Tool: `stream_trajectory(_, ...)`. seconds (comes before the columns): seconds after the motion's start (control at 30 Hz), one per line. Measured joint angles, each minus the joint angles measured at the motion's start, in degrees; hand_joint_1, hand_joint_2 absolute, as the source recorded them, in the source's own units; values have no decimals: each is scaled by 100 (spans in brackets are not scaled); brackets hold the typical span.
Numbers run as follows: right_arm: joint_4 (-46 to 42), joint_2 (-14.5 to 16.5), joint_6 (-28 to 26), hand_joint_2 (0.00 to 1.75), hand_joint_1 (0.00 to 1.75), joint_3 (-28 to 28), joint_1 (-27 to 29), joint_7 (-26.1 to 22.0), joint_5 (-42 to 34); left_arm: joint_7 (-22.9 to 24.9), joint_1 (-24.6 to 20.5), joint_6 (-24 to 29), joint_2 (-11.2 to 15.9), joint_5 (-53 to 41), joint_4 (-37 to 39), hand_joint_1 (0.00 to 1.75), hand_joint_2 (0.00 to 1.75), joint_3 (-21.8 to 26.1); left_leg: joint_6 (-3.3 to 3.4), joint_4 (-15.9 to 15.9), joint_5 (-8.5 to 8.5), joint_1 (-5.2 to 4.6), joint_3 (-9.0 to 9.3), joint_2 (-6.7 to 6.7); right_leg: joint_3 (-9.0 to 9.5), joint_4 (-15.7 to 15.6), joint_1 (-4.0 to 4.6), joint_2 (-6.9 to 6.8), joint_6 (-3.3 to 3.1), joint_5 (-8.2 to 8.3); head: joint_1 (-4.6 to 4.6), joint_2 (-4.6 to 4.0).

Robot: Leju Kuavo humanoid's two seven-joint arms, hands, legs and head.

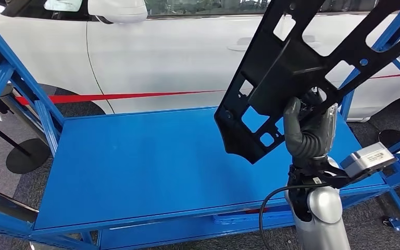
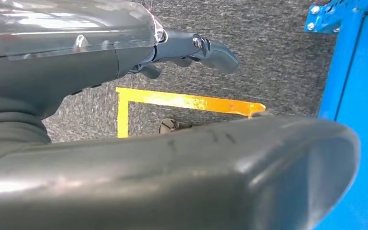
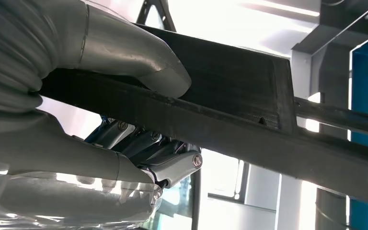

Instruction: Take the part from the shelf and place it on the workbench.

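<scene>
Our right hand (image 1: 308,130) clamps thumb-over-fingers on the lower rib of the black perforated panel (image 1: 312,62), held tilted above the blue workbench (image 1: 151,161); we judge it stiff, light but long and leveraged, best gripped near mid-span.

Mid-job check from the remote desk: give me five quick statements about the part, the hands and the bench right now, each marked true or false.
1. The right hand grips the black part. True.
2. The black part lies flat on the blue workbench. False: it is held tilted in the air above the bench's right side.
3. The left hand holds a second part. False: it holds nothing, with grey floor and a yellow floor marking beyond it.
4. A white car stands behind the workbench. True.
5. The part is a solid plate without openings. False: it has several cut-outs.
</scene>
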Motion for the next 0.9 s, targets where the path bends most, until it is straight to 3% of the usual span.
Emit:
stream_trajectory(0.07,-61,-28,2,175,175,-20,7,-1,0,-2,-17,3,-5,0,0,0,0,0,-27,-7,-13,-17,19,-1,358,-733,36,-11,-71,268,-1,0)
stream_trajectory(0.1,-83,-38,2,175,175,-26,10,-1,-1,-3,-25,4,-8,1,0,0,0,0,-51,-12,-16,-20,22,-2,445,-920,58,-15,-100,309,-1,0)
stream_trajectory(0.17,-115,-51,-23,175,175,-40,31,-12,-4,10,-36,37,-10,14,0,0,0,0,-114,-37,-15,-17,28,-2,455,-976,90,-15,-141,305,0,0)
stream_trajectory(0.23,-148,-58,-105,175,175,-51,89,-76,-52,101,-45,150,-9,56,0,0,0,10,-179,14,-70,-17,26,3,497,-1043,54,-26,-197,336,-2,0)
stream_trajectory(0.3,-164,-69,-206,175,175,-54,199,-249,-162,263,-55,309,-10,107,0,0,0,45,-222,426,-350,-17,-135,4,543,-1112,21,-55,-252,378,-6,0)
stream_trajectory(0.37,-158,-90,-268,175,175,-54,373,-517,-258,390,-54,444,-12,134,0,0,0,88,-249,1155,-744,-10,-461,3,529,-1110,35,-71,-272,386,-6,0)
stream_trajectory(0.4,-154,-106,-270,175,175,-54,489,-667,-288,437,-50,507,-12,142,1,0,0,108,-260,1428,-844,-8,-583,3,513,-1099,40,-72,-274,387,-5,0)
stream_trajectory(0.43,-150,-125,-256,175,175,-53,621,-817,-321,487,-47,575,-12,147,1,0,0,124,-265,1511,-829,-7,-612,3,498,-1085,42,-72,-274,387,-5,0)
stream_trajectory(0.47,-147,-149,-228,175,175,-52,768,-980,-357,545,-44,650,-12,150,2,0,0,138,-264,1369,-706,-7,-531,4,488,-1069,43,-72,-271,385,-5,0)
stream_trajectory(0.53,-148,-185,-166,175,175,-49,1107,-1318,-444,663,-44,796,-11,158,2,0,0,160,-237,614,-347,-9,-140,-1,477,-1028,46,-71,-252,374,-7,0)
stream_trajectory(0.6,-158,-197,-93,175,175,-43,1500,-1621,-544,749,-39,905,-13,185,2,0,0,193,-181,60,-155,-24,130,-12,460,-979,65,-73,-209,362,-6,0)
stream_trajectory(0.7,-181,-189,38,175,175,-24,2104,-1860,-657,805,-17,1022,-19,259,3,0,0,270,-79,-42,-85,-44,143,-13,443,-963,66,-70,-118,389,-3,0)
stream_trajectory(0.77,-194,-172,100,175,175,-42,2437,-1905,-703,812,-6,1078,-20,303,4,0,0,320,6,-81,-3,-29,109,13,375,-806,41,-47,-50,209,-2,0)
stream_trajectory(0.87,-219,-117,198,175,175,-168,2822,-1921,-732,812,-3,1129,-5,335,4,0,0,393,64,-89,122,-20,-37,39,59,120,-3,-29,37,-522,-1,0)
stream_trajectory(0.9,-224,-86,251,175,175,-228,2925,-1919,-732,812,-1,1149,0,349,4,0,0,420,60,-81,158,-22,-98,43,-10,416,-16,-29,57,-682,-1,0)
